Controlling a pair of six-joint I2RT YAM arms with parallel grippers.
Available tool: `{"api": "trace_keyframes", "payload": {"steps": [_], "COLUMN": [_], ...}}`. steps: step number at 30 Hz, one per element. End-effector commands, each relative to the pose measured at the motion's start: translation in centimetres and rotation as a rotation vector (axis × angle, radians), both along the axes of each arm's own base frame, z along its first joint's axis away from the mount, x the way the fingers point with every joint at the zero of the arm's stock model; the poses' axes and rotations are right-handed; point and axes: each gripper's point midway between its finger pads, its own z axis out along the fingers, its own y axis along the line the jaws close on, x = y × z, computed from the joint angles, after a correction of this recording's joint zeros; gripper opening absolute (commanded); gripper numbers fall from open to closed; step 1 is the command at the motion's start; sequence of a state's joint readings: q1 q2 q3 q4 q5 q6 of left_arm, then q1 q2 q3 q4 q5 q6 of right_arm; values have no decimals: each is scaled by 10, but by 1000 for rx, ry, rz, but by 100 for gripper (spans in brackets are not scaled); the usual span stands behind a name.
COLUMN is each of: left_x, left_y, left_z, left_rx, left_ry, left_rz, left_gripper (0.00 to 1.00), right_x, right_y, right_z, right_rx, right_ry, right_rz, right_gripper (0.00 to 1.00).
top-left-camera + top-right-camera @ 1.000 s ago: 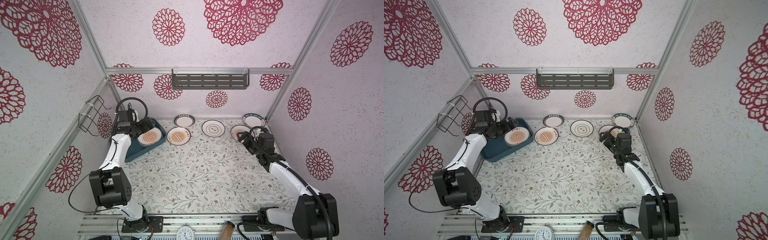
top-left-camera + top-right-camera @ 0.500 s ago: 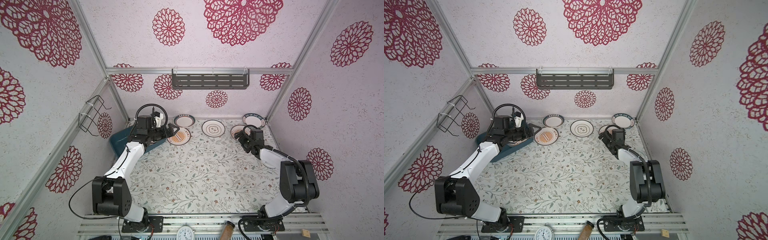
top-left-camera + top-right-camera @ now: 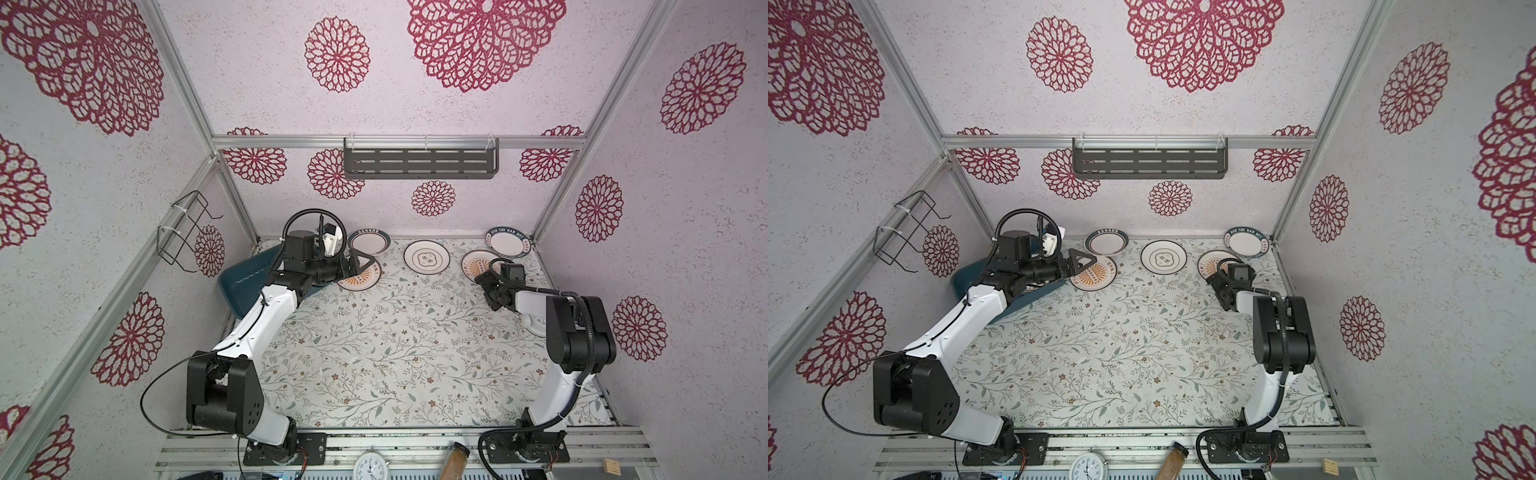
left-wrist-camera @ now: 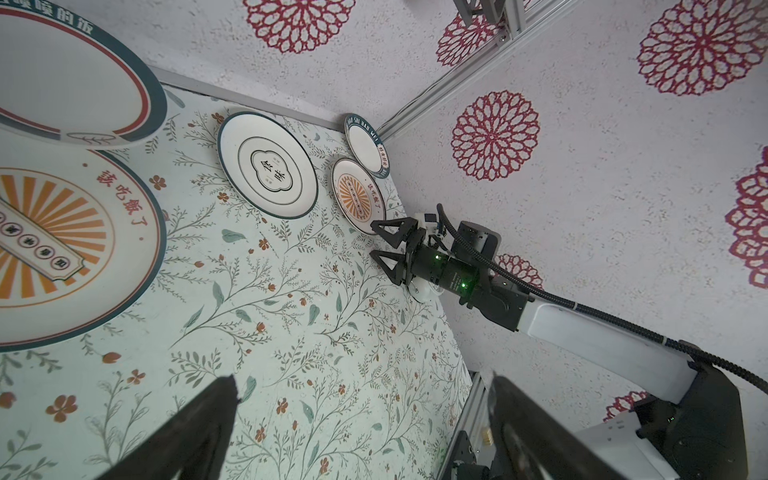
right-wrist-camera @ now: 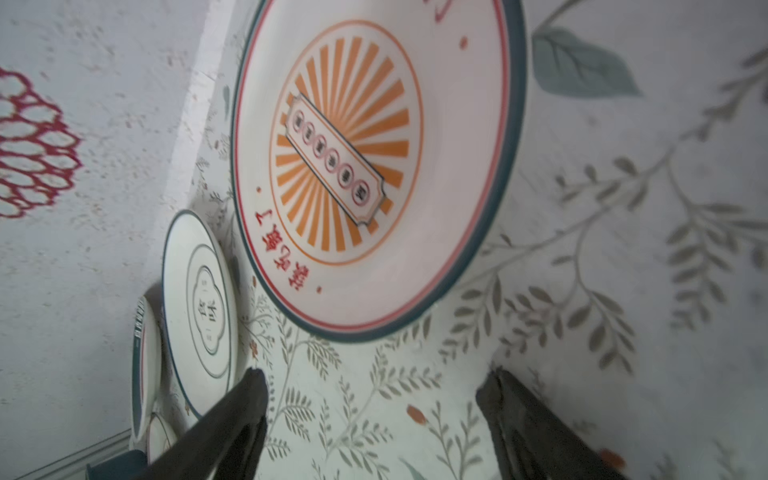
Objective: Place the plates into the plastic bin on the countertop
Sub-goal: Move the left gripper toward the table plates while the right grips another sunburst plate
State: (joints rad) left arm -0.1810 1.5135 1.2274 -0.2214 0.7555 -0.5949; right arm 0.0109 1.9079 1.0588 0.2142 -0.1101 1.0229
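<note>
Clock face laid on the countertop (image 3: pixel 374 353) as the top views show it, 12 at the back wall (image 3: pixel 469 212). Your bin (image 3: pixel 243 280) sat at 10 o'clock against the left wall, set askew, and your left arm crossed over it and hid most of its inside. Five plates lay on the countertop outside the bin, in a band from 11 to 1 o'clock. The teal-rim plate (image 3: pixel 368 242) was by the back wall near 11:30, with the left sunburst plate (image 3: pixel 360 282) just at its 6 o'clock. The ring plate (image 3: pixel 426 257) was at 12 and the right sunburst plate (image 3: pixel 473 266) at 1. The corner plate (image 3: pixel 509 243) was in the back right corner; whether it touched or overlapped the right sunburst plate, I could not tell. Your left gripper (image 3: pixel 365 266) hung over the far part of the left sunburst plate in both top views, height above it unclear. In the left wrist view its fingers (image 4: pixel 199 428) stood wide apart with nothing between them. Your right gripper (image 4: pixel 374 240) sat low at the 5 o'clock side of the right sunburst plate, pointed at it, tips near the rim. In the right wrist view its jaws were apart with only printed countertop between them, so it held nothing.
</note>
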Motion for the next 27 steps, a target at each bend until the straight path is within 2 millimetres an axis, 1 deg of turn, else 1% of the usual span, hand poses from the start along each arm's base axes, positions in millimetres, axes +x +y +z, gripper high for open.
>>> {"api": "trace_keyframes", "payload": {"steps": [1,3,7,10,13,16,19,20,23,25,27], "left_x": [-2,-3,-2,-2,-3,-3,-3,-4,-4,-4,-4], "left_y": [-2,-1,6,12,13,15,15,15,15,16,16], "left_z": [15,17,16,19,22,22,22,23,25,25,25], "left_rx": [-9,-1,53,85,91,94,94,94,96,97,97], "left_ry": [-51,-56,-64,-81,-91,-92,-92,-95,-102,-100,-98], "left_rz": [-18,-12,26,53,60,66,66,69,68,70,71], "left_gripper": [97,97,97,97,97,97,97,97,97,97,97], "right_x": [12,15,19,17,11,4,-1,-2,-3,-3,-1], "right_y": [-9,-14,-22,-24,-26,-29,-29,-28,-28,-30,-29], "right_z": [-3,-9,-24,-32,-39,-46,-53,-55,-58,-58,-55], "right_rx": [35,46,82,99,96,105,124,130,143,142,149], "right_ry": [-17,-14,-3,11,38,47,54,57,53,53,38], "right_rz": [-68,-98,-148,-177,-196,-218,-237,-239,-247,-255,-252], "right_gripper": [81,80,73,66,62,51,32,27,24,16,15]}}
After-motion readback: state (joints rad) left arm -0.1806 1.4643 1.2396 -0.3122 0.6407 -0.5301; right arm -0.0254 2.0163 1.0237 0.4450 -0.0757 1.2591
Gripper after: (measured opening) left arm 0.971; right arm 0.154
